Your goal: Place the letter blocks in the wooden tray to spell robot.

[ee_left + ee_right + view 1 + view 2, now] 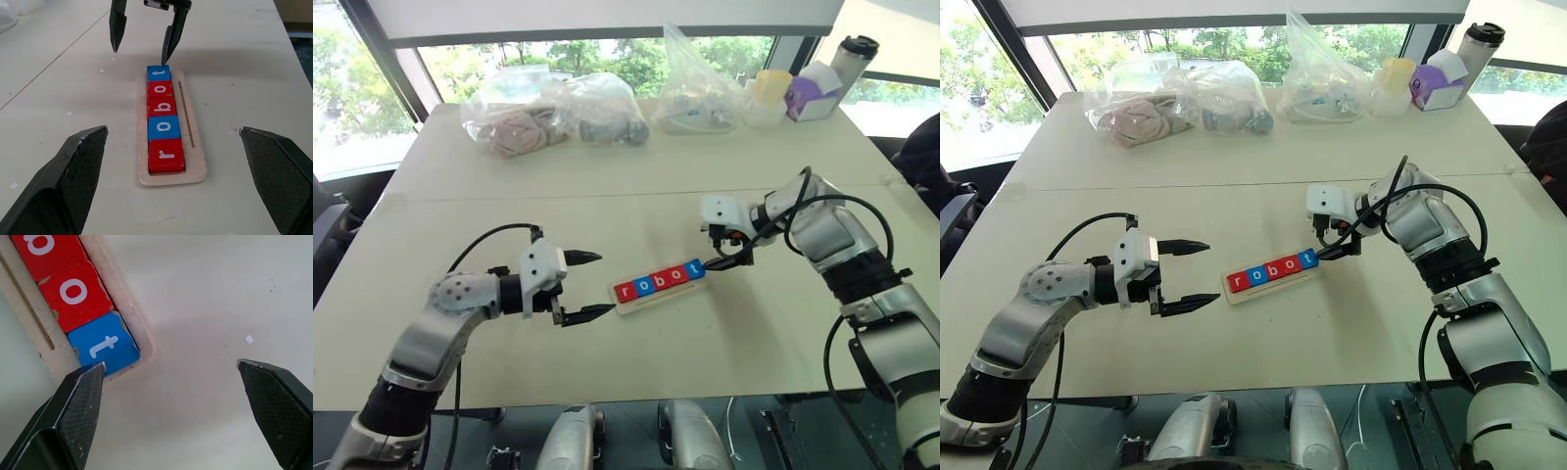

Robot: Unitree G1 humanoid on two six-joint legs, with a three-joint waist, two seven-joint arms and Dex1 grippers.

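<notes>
— Item one, the task pieces?
— Wooden tray (658, 291), pale, long and narrow, lying at a slant near the middle of the counter (607, 176). Inside it, five letter blocks (659, 279) in one row, edge to edge, reading r, o, b, o, t: red, blue, red, red, blue. The blue t (158, 73) sits at the tray's end nearest the right arm; the red r (166, 155) at the end nearest the left arm. A thin groove runs along the tray beside the row.

— Item two, the pincers?
— Right pincer (729, 257): fingers spread wide, holding nothing, tips poised just beyond the t end of the tray, angled down at the counter. Left pincer (592, 286): also spread wide and empty, pointing roughly level toward the r end, near the tray but apart from it.

— Item three, surroundings?
— At the far edge of the counter: clear plastic bags (548, 113) with bundled contents, a yellow cup (771, 86), a purple and white box (811, 93), and a tall tumbler (854, 59). Windows with greenery behind.
</notes>
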